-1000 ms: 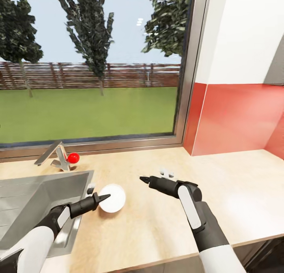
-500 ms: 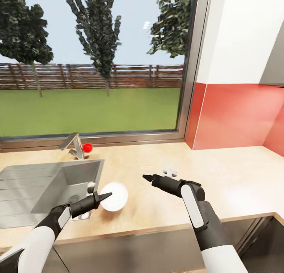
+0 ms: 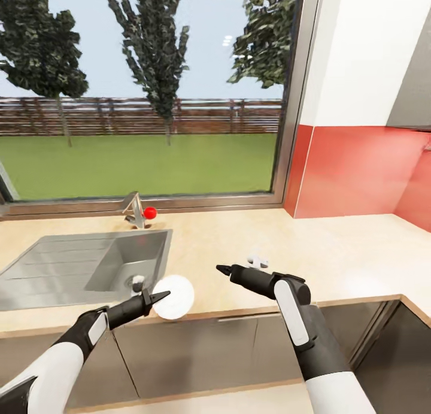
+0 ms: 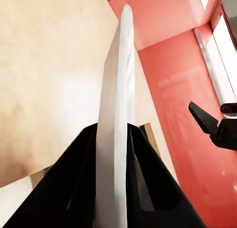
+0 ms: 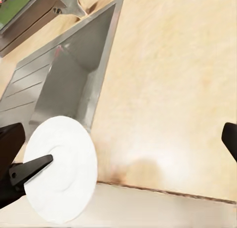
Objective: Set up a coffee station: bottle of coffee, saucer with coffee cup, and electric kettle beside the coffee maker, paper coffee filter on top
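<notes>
Holding the saucer (image 3: 174, 296) pinched by its rim in my left gripper (image 3: 157, 297), low and left of centre in the head view, above the front edge of the countertop (image 3: 335, 258) by the steel sink (image 3: 72, 264). My right gripper (image 3: 224, 271) hangs mid-frame; cannot tell its jaw state.

Wide window (image 3: 143, 103), red backsplash (image 3: 353, 172), grey cabinets (image 3: 197, 354) below.
</notes>
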